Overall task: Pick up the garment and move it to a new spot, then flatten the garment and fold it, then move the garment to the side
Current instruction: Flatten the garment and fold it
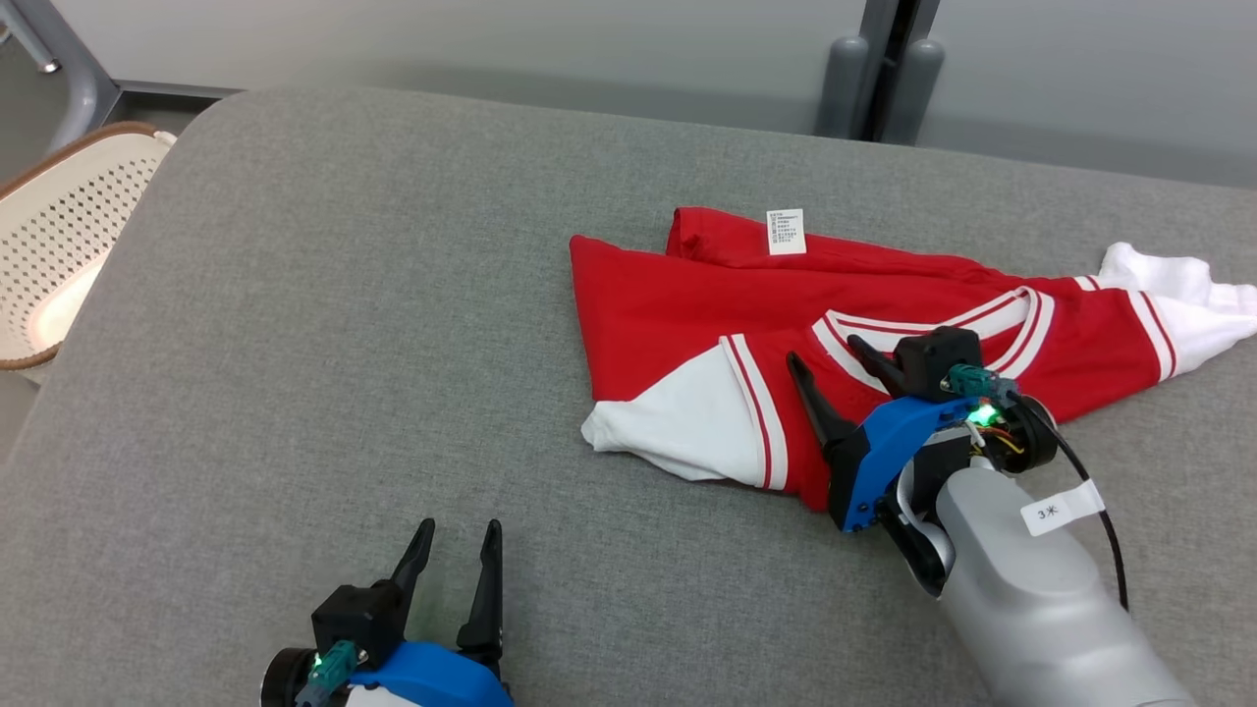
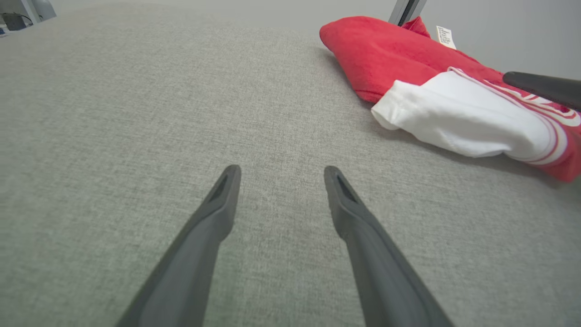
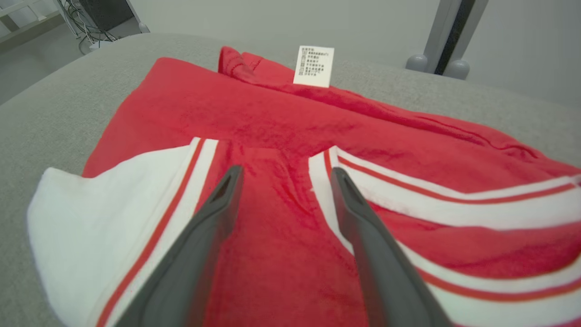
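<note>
Two grippers show parted fingers, grasping nothing. The left gripper (image 1: pixel 458 528) is over bare grey cushion (image 1: pixel 324 324), well apart from the garment (image 1: pixel 678 314), which lies crumpled on the cushion's right half. The right gripper (image 1: pixel 824 351) is at the garment's red middle, between a white sleeve (image 1: pixel 678 417) and the striped collar (image 1: pixel 992 319).

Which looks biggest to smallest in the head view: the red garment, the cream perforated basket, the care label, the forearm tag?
1. Red garment.
2. Cream perforated basket, though cut off by the picture's edge.
3. Forearm tag and care label look alike; the tag sits nearer the camera, so unranked.
</note>
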Robot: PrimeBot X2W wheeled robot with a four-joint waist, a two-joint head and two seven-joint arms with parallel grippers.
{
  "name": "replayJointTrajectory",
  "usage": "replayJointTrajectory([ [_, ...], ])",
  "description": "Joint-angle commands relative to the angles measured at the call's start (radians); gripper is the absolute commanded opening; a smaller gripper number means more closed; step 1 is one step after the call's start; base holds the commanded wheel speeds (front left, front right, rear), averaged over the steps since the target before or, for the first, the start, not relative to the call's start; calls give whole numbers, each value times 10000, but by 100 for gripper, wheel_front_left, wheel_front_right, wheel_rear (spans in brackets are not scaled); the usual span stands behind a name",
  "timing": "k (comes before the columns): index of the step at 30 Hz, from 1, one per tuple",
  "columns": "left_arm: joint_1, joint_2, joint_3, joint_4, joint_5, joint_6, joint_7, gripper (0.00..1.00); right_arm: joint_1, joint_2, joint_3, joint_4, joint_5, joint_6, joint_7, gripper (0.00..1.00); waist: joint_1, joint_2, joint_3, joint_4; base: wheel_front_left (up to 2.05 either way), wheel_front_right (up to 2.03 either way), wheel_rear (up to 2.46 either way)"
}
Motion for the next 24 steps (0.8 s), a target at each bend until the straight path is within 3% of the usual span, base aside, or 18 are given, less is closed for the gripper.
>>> replayJointTrajectory([
  [1,-162,-2,25,3,-9,12,-29,100,-265,-205,111,247,192,0,12,100,0,0,142,132,0,0,0],
  [12,-314,-3,-37,-15,-65,13,-29,100,-738,-267,240,1466,354,0,-315,100,0,0,361,246,0,0,0],
  [14,-336,-3,-54,-18,-77,23,-29,100,-755,-251,309,1509,372,0,-329,95,0,0,377,241,0,0,0],
  [15,-397,-2,-80,-23,-92,25,-29,100,-768,-230,479,1584,450,0,-361,38,0,0,406,237,0,0,0],
  [16,-397,-2,-80,-23,-92,25,-29,100,-768,-230,479,1584,450,0,-361,38,0,0,406,237,0,0,0],
  [17,-430,-2,-97,-15,-93,21,-29,100,-790,-219,587,1605,449,0,-374,0,0,0,417,238,0,0,0],
  [24,-469,-2,-93,15,-68,27,-29,100,-1017,-295,1087,1345,704,0,-616,0,0,0,425,232,0,0,0],
])
